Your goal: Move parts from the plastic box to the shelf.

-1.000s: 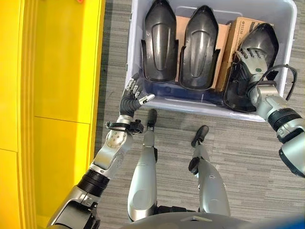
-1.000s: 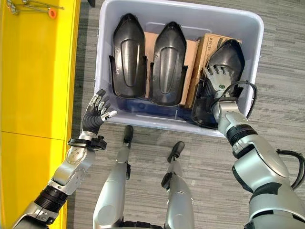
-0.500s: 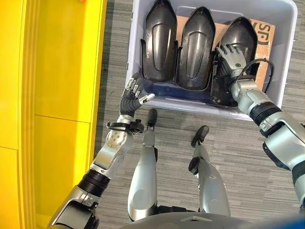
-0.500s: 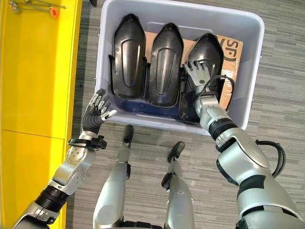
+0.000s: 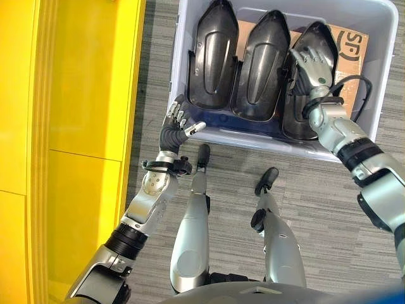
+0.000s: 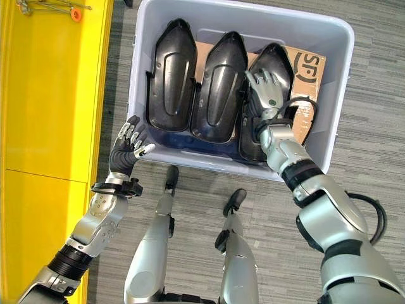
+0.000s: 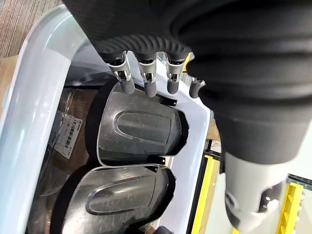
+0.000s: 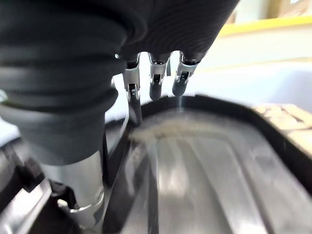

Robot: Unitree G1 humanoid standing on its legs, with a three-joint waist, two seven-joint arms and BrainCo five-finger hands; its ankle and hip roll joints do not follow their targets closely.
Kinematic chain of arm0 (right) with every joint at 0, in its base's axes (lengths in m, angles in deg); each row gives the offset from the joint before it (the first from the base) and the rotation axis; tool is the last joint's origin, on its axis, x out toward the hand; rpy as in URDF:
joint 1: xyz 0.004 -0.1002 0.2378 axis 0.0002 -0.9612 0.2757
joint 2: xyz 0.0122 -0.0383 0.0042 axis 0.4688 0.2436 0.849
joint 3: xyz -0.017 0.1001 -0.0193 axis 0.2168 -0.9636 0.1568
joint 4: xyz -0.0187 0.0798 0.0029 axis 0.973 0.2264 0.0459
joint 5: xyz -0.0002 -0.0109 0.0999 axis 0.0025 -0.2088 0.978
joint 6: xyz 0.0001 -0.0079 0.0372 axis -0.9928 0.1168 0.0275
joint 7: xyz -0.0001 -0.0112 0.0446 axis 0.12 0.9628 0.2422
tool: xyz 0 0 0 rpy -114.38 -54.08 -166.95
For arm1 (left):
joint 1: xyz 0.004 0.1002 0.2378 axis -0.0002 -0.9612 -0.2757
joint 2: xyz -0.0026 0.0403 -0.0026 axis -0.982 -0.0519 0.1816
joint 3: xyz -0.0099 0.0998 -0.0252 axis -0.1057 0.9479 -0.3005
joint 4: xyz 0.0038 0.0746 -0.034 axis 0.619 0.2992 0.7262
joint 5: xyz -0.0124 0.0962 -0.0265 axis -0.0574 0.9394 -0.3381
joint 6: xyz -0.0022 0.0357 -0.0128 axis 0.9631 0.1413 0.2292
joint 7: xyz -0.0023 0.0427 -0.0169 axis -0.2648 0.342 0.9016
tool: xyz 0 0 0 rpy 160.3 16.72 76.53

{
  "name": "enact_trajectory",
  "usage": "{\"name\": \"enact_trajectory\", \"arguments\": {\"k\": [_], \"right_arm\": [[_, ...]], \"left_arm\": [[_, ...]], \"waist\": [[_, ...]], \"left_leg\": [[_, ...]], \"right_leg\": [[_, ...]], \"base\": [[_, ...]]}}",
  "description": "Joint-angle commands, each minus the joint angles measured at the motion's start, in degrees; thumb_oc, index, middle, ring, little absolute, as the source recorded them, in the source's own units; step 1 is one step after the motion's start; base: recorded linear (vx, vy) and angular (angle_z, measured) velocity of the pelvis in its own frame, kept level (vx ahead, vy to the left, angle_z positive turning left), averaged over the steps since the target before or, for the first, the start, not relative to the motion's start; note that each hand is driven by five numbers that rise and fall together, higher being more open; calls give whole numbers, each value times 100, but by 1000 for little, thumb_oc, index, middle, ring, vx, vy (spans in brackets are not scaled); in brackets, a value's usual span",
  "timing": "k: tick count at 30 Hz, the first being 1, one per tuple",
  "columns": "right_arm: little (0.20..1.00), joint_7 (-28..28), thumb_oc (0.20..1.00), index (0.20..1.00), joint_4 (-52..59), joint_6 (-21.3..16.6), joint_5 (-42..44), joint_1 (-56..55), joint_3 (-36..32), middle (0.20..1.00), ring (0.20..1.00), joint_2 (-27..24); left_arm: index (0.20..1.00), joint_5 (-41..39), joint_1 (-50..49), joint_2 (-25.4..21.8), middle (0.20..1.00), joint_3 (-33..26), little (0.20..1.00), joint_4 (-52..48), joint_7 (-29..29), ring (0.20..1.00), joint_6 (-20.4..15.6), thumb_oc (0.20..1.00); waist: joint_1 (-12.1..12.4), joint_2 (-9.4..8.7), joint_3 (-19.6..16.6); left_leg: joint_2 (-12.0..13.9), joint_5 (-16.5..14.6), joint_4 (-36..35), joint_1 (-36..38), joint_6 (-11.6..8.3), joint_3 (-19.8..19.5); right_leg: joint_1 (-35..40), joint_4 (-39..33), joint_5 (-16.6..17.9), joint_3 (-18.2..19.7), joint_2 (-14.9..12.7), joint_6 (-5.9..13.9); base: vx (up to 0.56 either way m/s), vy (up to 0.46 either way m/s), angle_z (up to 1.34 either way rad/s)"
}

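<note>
The pale plastic box [image 5: 266,138] stands on the floor ahead, holding three black moulded parts side by side: left [image 5: 212,57], middle [image 5: 259,63] and right [image 5: 297,114]. My right hand [image 5: 311,66] lies open on the upper half of the right part [image 8: 209,165], fingers [image 8: 156,80] spread towards its pointed end, thumb at the edge beside the middle part. My left hand [image 5: 174,126] is open outside the box at its near left corner, holding nothing; past its fingers [image 7: 146,83] lies the left part [image 7: 139,129]. The yellow shelf [image 5: 69,126] runs along the left.
A brown cardboard box [image 5: 351,47] lies in the plastic box under and to the right of the right part. Some metal tools and an orange piece [image 6: 76,12] rest on the shelf at the far left. Grey carpet [image 5: 329,202] surrounds the box.
My right hand pushed the right part leftward against the middle part, uncovering the cardboard, then slid up towards the part's tip. The left hand has stayed put.
</note>
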Motion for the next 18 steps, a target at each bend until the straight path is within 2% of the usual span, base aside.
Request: {"name": "enact_trajectory", "arguments": {"k": [1, 2, 3, 5, 7, 8, 12, 15, 18], "right_arm": [[1000, 601, 1000, 1000, 938, -246, -59, -117, -625, 1000, 1000, -326], [1000, 632, 1000, 1000, 1298, -249, -150, -372, -848, 1000, 1000, -444], [1000, 823, 1000, 1000, 1849, -320, -114, -915, -1353, 1000, 1000, -460], [1000, 847, 1000, 1000, 2117, -359, -83, -1208, -1596, 1000, 1000, -422], [1000, 882, 1000, 1000, 2442, -464, 125, -1653, -1899, 1000, 1000, -241], [1000, 946, 1000, 1000, 2629, -617, 446, -2016, -2120, 1000, 1000, 28], [1000, 1060, 1000, 1000, 2771, -721, 691, -2407, -2332, 1000, 1000, 341], [1000, 1206, 1000, 1000, 2758, -840, 1090, -2729, -2494, 1000, 1000, 825], [1000, 1202, 1000, 1000, 2703, -967, 1438, -2864, -2492, 1000, 1000, 1093]], "left_arm": [[1000, 177, -172, -112, 1000, -74, 1000, -747, -148, 1000, -250, 1000], [1000, 185, -198, -127, 1000, -102, 1000, -775, -148, 1000, -240, 1000], [1000, 256, -244, -122, 1000, -173, 1000, -797, -206, 1000, -213, 1000], [1000, 263, -260, -124, 1000, -166, 1000, -814, -229, 1000, -197, 1000], [1000, 299, -297, -128, 1000, -153, 1000, -831, -261, 1000, -173, 1000], [1000, 326, -321, -109, 1000, -149, 1000, -831, -287, 1000, -161, 1000], [1000, 337, -381, -130, 1000, -125, 1000, -836, -332, 1000, -161, 1000], [1000, 299, -443, -126, 1000, -114, 1000, -851, -384, 1000, -165, 1000], [1000, 302, -475, -127, 1000, -85, 1000, -833, -417, 1000, -154, 1000]], "waist": [[-162, -181, -62], [-185, -188, -72], [-273, -213, -76], [-292, -225, -83], [-330, -252, -89], [-391, -266, -88], [-425, -269, -87], [-479, -260, -87], [-497, -253, -100]], "left_leg": [[-13, -318, -16, 111, -204, 69], [-20, -292, -16, 91, -195, 72], [-2, -336, -16, 122, -191, 103], [-8, -306, -16, 108, -180, 105], [17, -340, -16, 138, -182, 132], [28, -338, -16, 151, -174, 151], [46, -330, -16, 163, -161, 176], [48, -318, -16, 161, -154, 195], [49, -314, -16, 151, -154, 209]], "right_leg": [[148, 35, -390, 602, -529, 688], [124, 35, -366, 605, -537, 688], [131, 35, -389, 629, -522, 691], [109, 35, -362, 636, -528, 690], [120, 35, -392, 655, -517, 692], [112, 35, -394, 676, -508, 693], [101, 35, -396, 710, -501, 685], [81, 35, -391, 718, -499, 680], [65, 35, -384, 727, -501, 682]], "base": [[0, 0, 0], [0, 0, 0], [0, 0, 0], [0, 0, 0], [0, 0, 0], [0, 0, 0], [-1, 0, -1], [0, 0, 0], [0, 0, 0]]}}
